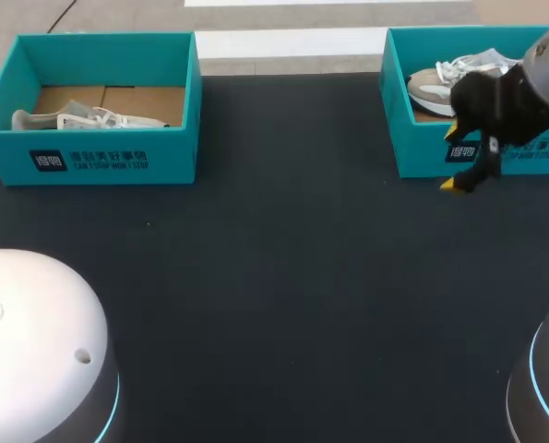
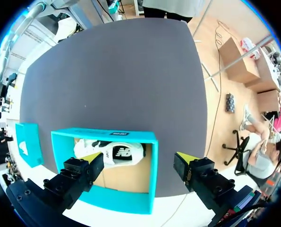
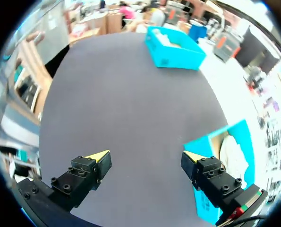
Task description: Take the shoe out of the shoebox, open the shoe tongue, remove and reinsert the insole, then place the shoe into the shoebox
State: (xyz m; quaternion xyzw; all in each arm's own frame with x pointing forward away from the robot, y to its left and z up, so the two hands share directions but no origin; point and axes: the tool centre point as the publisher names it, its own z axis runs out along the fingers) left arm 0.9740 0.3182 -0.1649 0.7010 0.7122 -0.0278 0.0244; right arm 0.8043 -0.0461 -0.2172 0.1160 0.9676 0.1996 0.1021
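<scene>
Matt dark table (image 1: 274,295), teal cardboard shoebox (image 1: 174,152), cloth shoe (image 1: 89,118)

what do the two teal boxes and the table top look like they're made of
The left shoebox and right shoebox: likely cardboard, matte teal outside; the left one's bare brown floor with a flap seam suggests it. The table top: dark, matte, no glare, possibly a cloth or rubbery mat; cannot tell which.

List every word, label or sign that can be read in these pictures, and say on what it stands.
Left shoebox, front wall: white print, too blurred to read.
Right shoebox, front wall: white print, mostly hidden by the right gripper.
Shoe in the left shoebox: dark side emblem, too small to read.
</scene>
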